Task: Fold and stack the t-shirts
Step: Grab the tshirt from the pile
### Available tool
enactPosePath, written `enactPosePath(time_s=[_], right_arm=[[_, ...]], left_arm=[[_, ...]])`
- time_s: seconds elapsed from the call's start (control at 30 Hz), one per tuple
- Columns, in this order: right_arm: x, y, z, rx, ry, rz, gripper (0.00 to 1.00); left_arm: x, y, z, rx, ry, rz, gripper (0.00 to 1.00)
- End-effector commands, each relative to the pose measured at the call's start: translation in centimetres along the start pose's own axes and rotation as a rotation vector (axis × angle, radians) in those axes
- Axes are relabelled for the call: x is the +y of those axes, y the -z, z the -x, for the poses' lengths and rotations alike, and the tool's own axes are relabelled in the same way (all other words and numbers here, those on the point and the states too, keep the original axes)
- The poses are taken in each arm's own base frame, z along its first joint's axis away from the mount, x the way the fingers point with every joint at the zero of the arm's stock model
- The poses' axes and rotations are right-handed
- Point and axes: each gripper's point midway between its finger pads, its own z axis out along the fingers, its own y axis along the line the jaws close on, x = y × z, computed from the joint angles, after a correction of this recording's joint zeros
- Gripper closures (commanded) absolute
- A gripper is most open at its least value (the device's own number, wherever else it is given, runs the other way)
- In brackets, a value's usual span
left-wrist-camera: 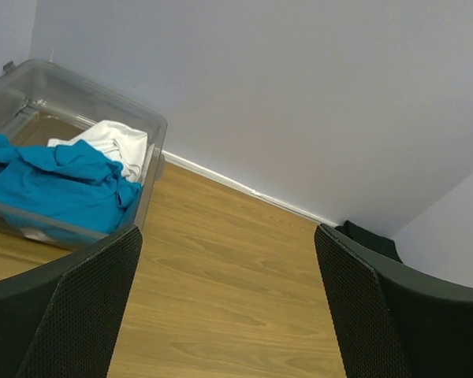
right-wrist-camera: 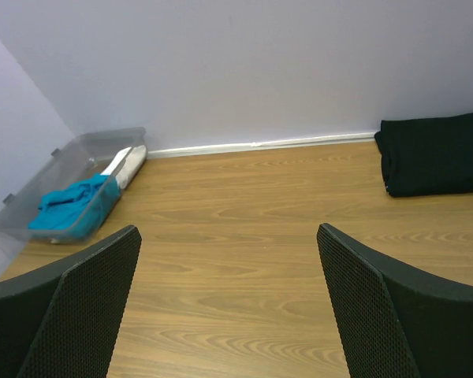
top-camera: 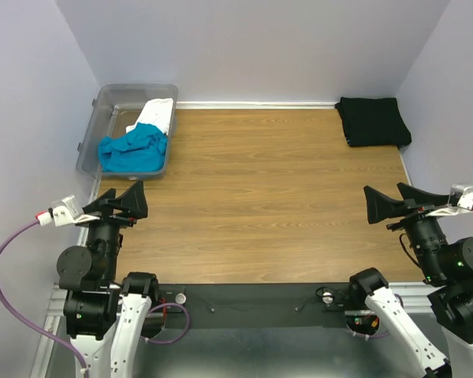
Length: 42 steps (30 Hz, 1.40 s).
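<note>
left hand point(top-camera: 131, 203) and right hand point(top-camera: 382, 206) both gape wide and empty; the left should reach into the tub point(top-camera: 91, 135) and pinch the teal t-shirt point(top-camera: 132, 150) at its top fold, not the white t-shirt point(top-camera: 158, 116) beside it, black t-shirt point(top-camera: 373, 122) lying folded far right

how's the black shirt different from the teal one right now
The black shirt is folded into a neat block; the teal shirt is crumpled in a heap. The black shirt lies on the bare table at its far right corner; the teal shirt sits inside the clear tub at the far left, against a white shirt. Both lie along the table's far edge.
</note>
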Motion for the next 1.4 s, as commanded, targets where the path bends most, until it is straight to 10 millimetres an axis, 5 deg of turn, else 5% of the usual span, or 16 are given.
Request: enactPosePath(time_s=[0.0,0.3,0.63,0.73,0.8,0.93,0.97,1.13,1.37], right_arm=[[0.1,-0.2,-1.4,0.042,0.000,0.012,0.00],[0.5,-0.6,-3.0,0.082,-0.014,0.034,0.00],[0.3,-1.7,-4.4,0.134,-0.018,0.018,0.00],[0.2,-2.0,-4.7,0.146,-0.021,0.005,0.00],[0.0,-2.3,-5.0,0.158,-0.021,-0.006,0.00],[-0.3,-2.6,-5.0,0.161,-0.030,-0.030,0.00],[-0.3,-2.7,-5.0,0.162,-0.036,-0.037,0.00],[-1.0,-2.7,-5.4,0.159,-0.065,-0.081,0.00],[-1.3,-3.5,-6.9,0.202,-0.103,-0.115,0.00]], left_arm=[[0.8,-1.2,-1.5,0.048,0.012,0.036,0.02],[2.2,-3.9,-4.0,0.126,0.029,0.104,0.02],[6.4,-10.7,-9.6,0.331,0.007,0.326,0.02],[9.1,-13.8,-12.8,0.439,-0.036,0.450,0.02],[9.8,-15.7,-12.5,0.437,-0.051,0.496,0.02],[15.4,-19.1,-13.8,0.479,-0.092,0.713,0.02],[16.2,-20.4,-12.5,0.449,-0.089,0.736,0.02],[22.0,-23.3,-15.5,0.527,-0.082,0.869,0.03],[25.3,-27.3,-18.6,0.594,-0.022,0.873,0.05]])
